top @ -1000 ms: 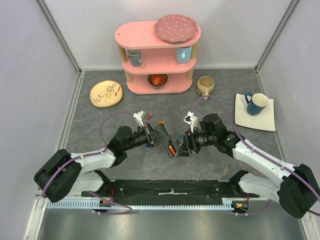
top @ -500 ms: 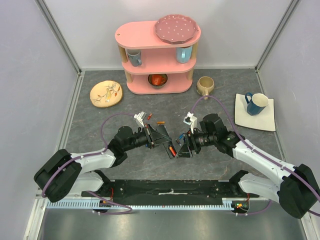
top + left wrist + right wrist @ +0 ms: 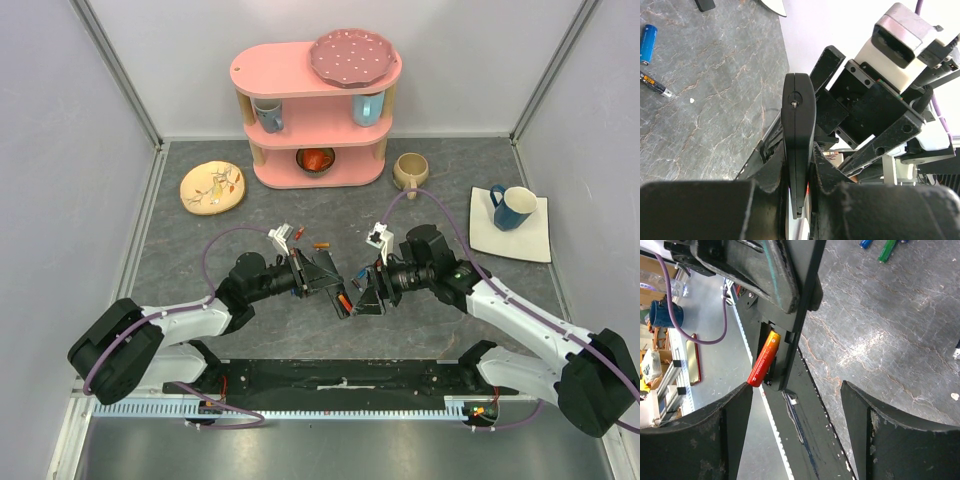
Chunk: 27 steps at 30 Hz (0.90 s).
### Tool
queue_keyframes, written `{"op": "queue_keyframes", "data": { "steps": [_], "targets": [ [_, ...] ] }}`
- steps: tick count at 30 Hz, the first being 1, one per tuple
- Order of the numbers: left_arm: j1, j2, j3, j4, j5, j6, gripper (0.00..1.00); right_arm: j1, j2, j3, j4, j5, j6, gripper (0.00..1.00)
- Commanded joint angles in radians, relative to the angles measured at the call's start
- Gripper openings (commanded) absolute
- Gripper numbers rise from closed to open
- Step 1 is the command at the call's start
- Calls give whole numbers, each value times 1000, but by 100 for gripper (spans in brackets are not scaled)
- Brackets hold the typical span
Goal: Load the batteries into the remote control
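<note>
A pink shelf (image 3: 300,75) stood at the back wall with a purple plate (image 3: 355,55) on top and a red bowl (image 3: 316,158) at its foot. A yellow plate (image 3: 212,186) lay to its left and a beige mug (image 3: 409,170) to its right. A blue mug (image 3: 513,207) stood on a white plate (image 3: 535,245) by the right wall. All were well apart from the arms.

Nearer in, a blue battery (image 3: 647,44) and a black battery (image 3: 655,84) lay loose on the table (image 3: 180,260), and a green battery (image 3: 887,251) lay beyond the right fingers.

The two grippers met nose to nose at mid-table, each crowding the other. The left gripper (image 3: 328,283) was clamped tight on the remote (image 3: 798,130), which it held on edge above the table. The right gripper (image 3: 365,298) stood wide open and held nothing; the remote's end lay just beyond its fingertips. A red battery (image 3: 763,360) lay along the remote's recessed side, its lower end standing off; whether it was seated I could not tell.

Walls closed in the left, right and back. The black base plate (image 3: 340,375) ran along the near edge. The widest room lay left of the left arm and between the grippers and the shelf.
</note>
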Motion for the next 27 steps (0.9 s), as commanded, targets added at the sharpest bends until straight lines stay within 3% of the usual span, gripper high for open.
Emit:
{"op": "queue_keyframes", "data": {
  "steps": [1,27],
  "targets": [
    [-31,-13,1,10,104,-38,2,-12,-9,62,77,34,-6,79],
    [-33,-37,28,43,106,-49,2,-6,17,51,36,80,-24,79]
  ]
}}
